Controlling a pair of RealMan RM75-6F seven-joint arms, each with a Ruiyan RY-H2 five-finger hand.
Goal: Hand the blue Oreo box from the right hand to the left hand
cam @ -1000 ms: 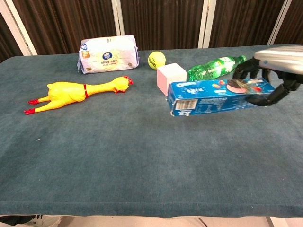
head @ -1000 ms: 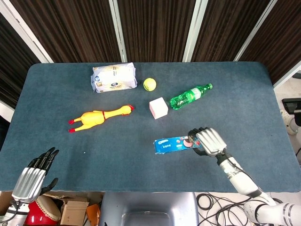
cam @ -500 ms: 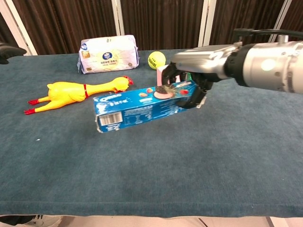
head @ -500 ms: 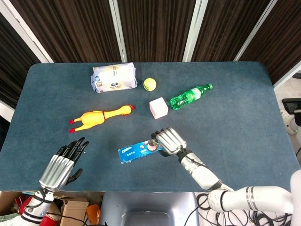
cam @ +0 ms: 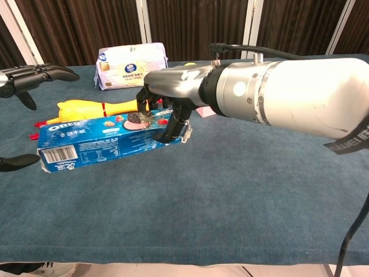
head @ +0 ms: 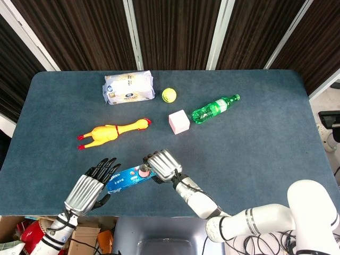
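Observation:
The blue Oreo box (head: 125,178) (cam: 98,140) hangs above the table's front left, held level and lengthwise. My right hand (head: 163,166) (cam: 168,107) grips its right end, fingers wrapped around the box. My left hand (head: 90,188) (cam: 29,81) is open, fingers spread, right at the box's left end. In the chest view its fingers (cam: 49,71) reach over the box end and the thumb (cam: 16,163) tip is at its lower left edge, with a gap under the fingers.
A yellow rubber chicken (head: 110,131) lies behind the box. Further back are a white wipes pack (head: 129,87), a tennis ball (head: 169,95), a pink-white cube (head: 179,121) and a green bottle (head: 214,108). The table's front edge (head: 159,215) is close below the hands.
My right hand has carried the Oreo box leftward across the table front. My left hand has come in from the lower left, and its spread fingers now bracket the box's left end.

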